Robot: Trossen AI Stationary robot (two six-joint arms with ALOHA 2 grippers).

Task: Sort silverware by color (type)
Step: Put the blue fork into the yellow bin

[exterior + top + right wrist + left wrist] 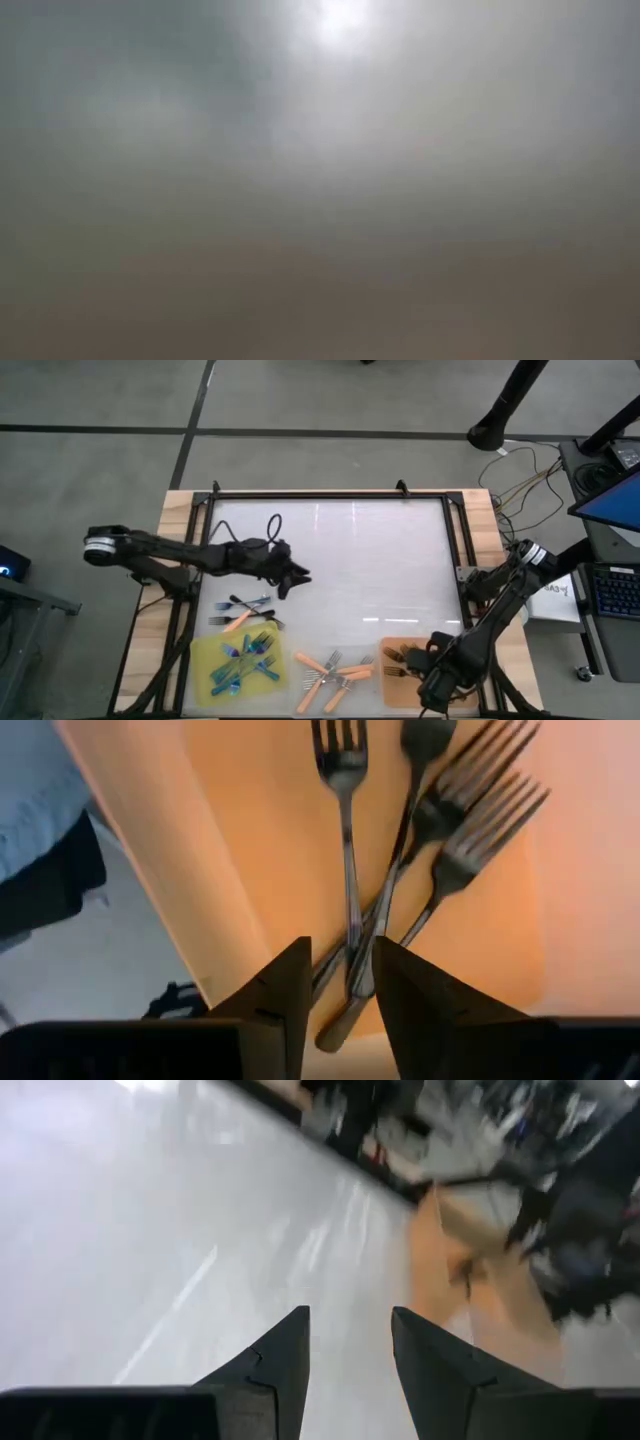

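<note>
Reaching in from the left edge, the left arm stretches across the white tabletop (pixel 380 560) and ends with the left claw (pixel 298 577) over bare surface near the middle-left; in its wrist view the two dark fingers (pixel 280 1355) stand apart with nothing between them, so it is released and empty. Just below that claw lies a small loose cluster of forks (pixel 243 612), blue-teal ones mixed with an orange-handled one. Nearer the front edge sits a yellow mat (pixel 205 660) carrying a pile of iridescent blue-teal forks (pixel 243 660). To the right of the mat, on a whitish mat, lies a group of orange-handled forks (pixel 335 672) with silver tines, overlapping one another. Farther right, at the front right corner, an orange mat (pixel 400 645) holds the dark grey forks (pixel 430 800). The right arm bends down over this mat, and the right claw (pixel 432 678) hangs just above it. In the right wrist view its fingers (pixel 285 990) are parted, and the crossed handles of the dark forks lie on the mat in the gap between them; whether the fingers touch any handle cannot be told. The low view is a blank grey haze.
</note>
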